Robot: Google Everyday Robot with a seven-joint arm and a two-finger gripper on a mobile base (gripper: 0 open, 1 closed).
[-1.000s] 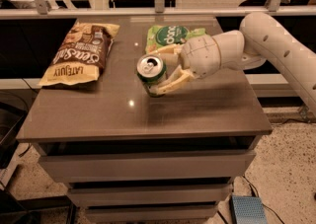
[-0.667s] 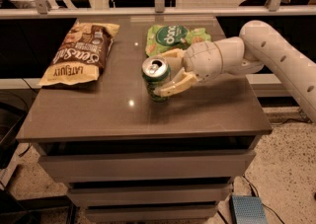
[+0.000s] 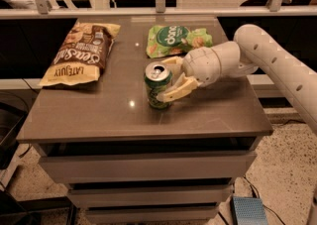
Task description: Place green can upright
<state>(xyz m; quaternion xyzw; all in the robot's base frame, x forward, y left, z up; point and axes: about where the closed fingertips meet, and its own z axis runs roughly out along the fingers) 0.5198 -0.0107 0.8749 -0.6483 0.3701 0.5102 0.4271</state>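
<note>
The green can (image 3: 156,88) stands upright on the brown table top (image 3: 99,115), near the middle, its silver top with pull tab facing up. My gripper (image 3: 165,80) reaches in from the right on the white arm (image 3: 277,63). Its cream fingers (image 3: 177,90) sit on the far and near sides of the can and close on it. The can's base appears to rest on the table.
A brown snack bag (image 3: 79,53) lies at the back left of the table. A flat green snack bag (image 3: 176,40) lies at the back, just behind the gripper. Drawers sit below the table top. A rail runs behind the table.
The can was tilted in the gripper, its top facing up and to the left. It has been turned upright and brought down onto the table, and the gripper moved slightly right.
</note>
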